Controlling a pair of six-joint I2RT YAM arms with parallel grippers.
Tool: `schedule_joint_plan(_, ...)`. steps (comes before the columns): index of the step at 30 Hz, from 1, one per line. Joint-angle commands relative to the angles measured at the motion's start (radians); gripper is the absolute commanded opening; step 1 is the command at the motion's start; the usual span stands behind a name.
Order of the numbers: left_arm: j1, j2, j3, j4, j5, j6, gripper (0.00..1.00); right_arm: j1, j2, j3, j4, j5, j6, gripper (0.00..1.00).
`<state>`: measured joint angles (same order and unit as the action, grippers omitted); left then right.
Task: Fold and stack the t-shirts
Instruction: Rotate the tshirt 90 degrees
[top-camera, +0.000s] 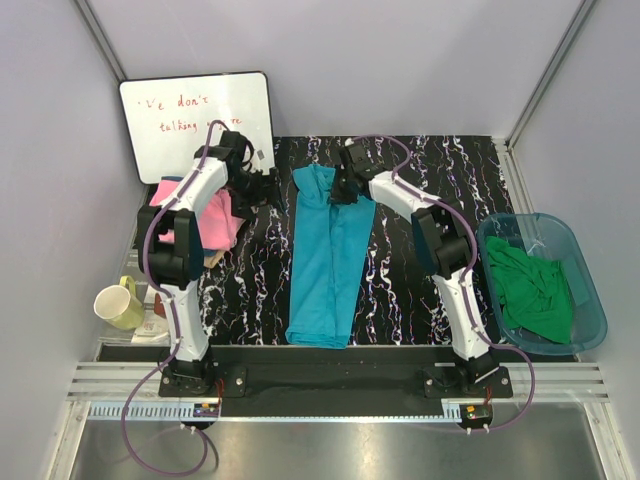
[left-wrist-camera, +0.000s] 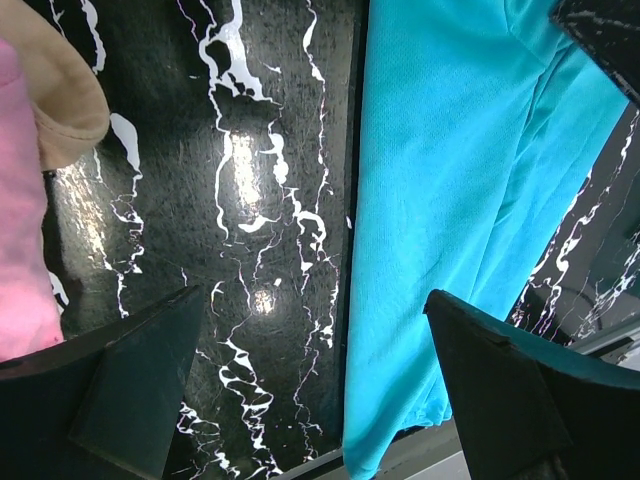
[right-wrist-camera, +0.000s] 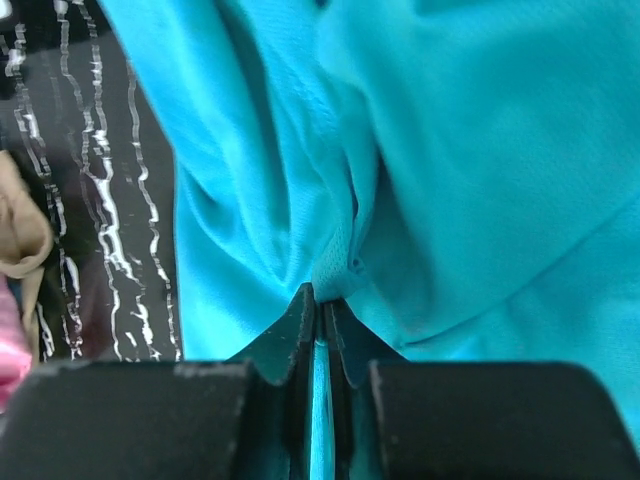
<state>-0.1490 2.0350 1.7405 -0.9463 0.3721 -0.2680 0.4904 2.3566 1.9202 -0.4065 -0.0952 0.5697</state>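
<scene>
**Item:** teal shirt (top-camera: 322, 262).
**Location:** middle of the black marbled mat (top-camera: 250, 290), lying as one long narrow strip that runs from the far side toward the arm bases.
**Condition:** doubled lengthwise, with fairly straight sides. The near end is flat and slightly flared. The far end is bunched and creased where it is gripped. The cloth is soft, matte and fine-knit.

**Right pincer** (top-camera: 343, 190): closed tight on a pinched ridge of teal cloth at the far end, on its right-hand side.
**Left pincer** (top-camera: 262, 186): wide apart and holding nothing, over bare mat just beside the strip's left edge.

**Step judged in hand:** folding the shirt's side inward lengthwise, at the far end.
**Recommended handling:**
- Lift only enough to clear the cloth beneath.
- Carry the side inward and lay it lengthwise.
- Release only once the cloth is flat, or the pinch may drag the strip askew.

**Other stock:**
- A pink shirt (top-camera: 205, 218) lies over a tan shirt (left-wrist-camera: 60, 90) at the mat's left, apparently the stack.
- Green shirts (top-camera: 530, 288) lie crumpled in the blue tub (top-camera: 590, 310) at right, not yet folded.
</scene>
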Motion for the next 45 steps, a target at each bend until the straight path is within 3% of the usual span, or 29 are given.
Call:
schedule_joint_plan(1, 0.006, -0.062, -0.012, 0.023, 0.031, 0.016, 0.99, 0.028, -0.003, 0.074, 0.018, -0.029, -0.063, 0.09)
schedule_joint_plan(9, 0.006, -0.049, -0.006, 0.029, 0.045, 0.012, 0.99, 0.045, -0.074, 0.054, 0.025, -0.066, -0.111, 0.1)
schedule_joint_plan(24, 0.006, -0.038, -0.025, 0.029, 0.054, 0.019, 0.99, 0.019, -0.318, -0.2, 0.058, 0.155, -0.126, 0.01)
schedule_joint_plan(38, 0.005, -0.045, -0.035, 0.03, 0.062, 0.016, 0.99, -0.049, -0.3, -0.375, 0.034, 0.15, -0.021, 0.0)
schedule_joint_plan(40, 0.005, -0.045, -0.039, 0.029, 0.065, 0.016, 0.99, -0.049, -0.293, -0.357, 0.018, 0.109, -0.018, 0.06)
schedule_joint_plan(41, 0.005, -0.048, -0.045, 0.029, 0.073, 0.016, 0.99, -0.049, -0.298, -0.349, 0.008, 0.098, -0.019, 0.14)
schedule_joint_plan(42, 0.003, -0.05, -0.048, 0.032, 0.077, 0.016, 0.99, -0.049, -0.306, -0.345, 0.005, 0.063, -0.021, 0.34)
schedule_joint_plan(45, -0.017, -0.064, -0.071, 0.035, 0.088, 0.032, 0.99, -0.049, -0.371, -0.354, -0.003, 0.058, -0.039, 0.61)
